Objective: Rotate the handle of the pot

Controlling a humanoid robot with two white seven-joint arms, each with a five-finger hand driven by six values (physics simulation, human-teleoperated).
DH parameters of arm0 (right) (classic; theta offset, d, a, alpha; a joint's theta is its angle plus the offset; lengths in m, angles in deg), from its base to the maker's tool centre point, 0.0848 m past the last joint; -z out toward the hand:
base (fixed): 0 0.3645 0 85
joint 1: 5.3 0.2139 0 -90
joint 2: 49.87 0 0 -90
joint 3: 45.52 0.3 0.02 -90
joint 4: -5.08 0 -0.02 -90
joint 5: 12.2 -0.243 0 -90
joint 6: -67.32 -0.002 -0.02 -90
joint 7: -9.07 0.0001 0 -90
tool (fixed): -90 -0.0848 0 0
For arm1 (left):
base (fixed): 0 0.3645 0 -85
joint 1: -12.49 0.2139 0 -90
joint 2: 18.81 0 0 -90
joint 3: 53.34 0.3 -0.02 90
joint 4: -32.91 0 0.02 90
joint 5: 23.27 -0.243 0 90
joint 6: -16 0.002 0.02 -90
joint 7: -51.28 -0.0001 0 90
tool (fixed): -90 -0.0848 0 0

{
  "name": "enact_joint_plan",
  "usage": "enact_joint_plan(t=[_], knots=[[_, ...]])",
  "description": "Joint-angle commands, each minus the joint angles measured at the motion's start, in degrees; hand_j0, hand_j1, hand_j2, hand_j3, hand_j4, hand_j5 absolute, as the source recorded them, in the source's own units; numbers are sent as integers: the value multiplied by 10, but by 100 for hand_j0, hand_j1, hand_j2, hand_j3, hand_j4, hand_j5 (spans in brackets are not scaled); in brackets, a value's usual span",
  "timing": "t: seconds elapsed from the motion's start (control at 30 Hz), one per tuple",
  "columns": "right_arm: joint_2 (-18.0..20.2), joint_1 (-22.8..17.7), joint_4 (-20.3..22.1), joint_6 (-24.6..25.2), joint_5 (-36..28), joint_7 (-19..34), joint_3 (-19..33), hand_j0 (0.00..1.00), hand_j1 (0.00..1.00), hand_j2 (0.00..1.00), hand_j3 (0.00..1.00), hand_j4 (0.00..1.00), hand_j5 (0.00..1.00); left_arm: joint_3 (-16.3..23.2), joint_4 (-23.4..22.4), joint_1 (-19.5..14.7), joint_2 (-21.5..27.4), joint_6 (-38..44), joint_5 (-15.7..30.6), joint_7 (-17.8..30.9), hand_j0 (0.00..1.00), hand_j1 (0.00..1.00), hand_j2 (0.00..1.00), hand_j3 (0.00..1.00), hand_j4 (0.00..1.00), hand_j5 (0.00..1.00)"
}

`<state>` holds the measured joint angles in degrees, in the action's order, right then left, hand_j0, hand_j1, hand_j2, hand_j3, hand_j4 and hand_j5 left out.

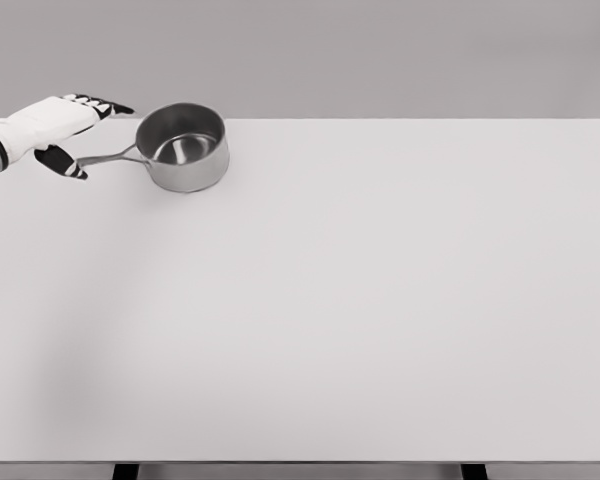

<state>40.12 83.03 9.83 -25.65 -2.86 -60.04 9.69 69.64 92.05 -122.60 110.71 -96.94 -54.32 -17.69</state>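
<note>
White table (380, 300), upright steel pot (183, 147), handle (108, 158) pointing left.

We see only our left arm, coming in from the left edge high in the picture, its white forearm running rightward and slightly upward. Our left hand (65, 130) is white with dark fingertips. The fingers (105, 105) reach out to the right, held close together and nearly straight, while the thumb (62, 162) hangs below them, apart, so the hand is spread wide with a clear gap between thumb and fingers. Our right arm does not show.
</note>
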Motion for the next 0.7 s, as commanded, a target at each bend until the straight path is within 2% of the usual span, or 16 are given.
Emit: enact_joint_plan(t=[0.0,0.17,0.5,0.57,0.67], knots=[[0,0,0,0,0,0,0,100,100,100,100,100,100,0,-14,0,-5,11,-6,-24,100,100,100,100,100,100],[0,0,0,0,0,0,0,100,100,100,100,100,100,0,-44,-9,-16,17,-18,-56,100,100,100,100,100,100],[0,0,0,0,0,0,0,100,100,100,100,100,100,1,-43,-11,-19,39,-30,-72,100,100,100,100,100,100],[0,0,0,0,0,0,0,100,100,100,100,100,100,-1,-32,-11,-2,15,-21,-72,100,100,100,100,100,100],[0,0,0,0,0,0,0,100,100,100,100,100,100,-6,-3,4,47,-83,60,-71,100,100,100,100,100,100]])
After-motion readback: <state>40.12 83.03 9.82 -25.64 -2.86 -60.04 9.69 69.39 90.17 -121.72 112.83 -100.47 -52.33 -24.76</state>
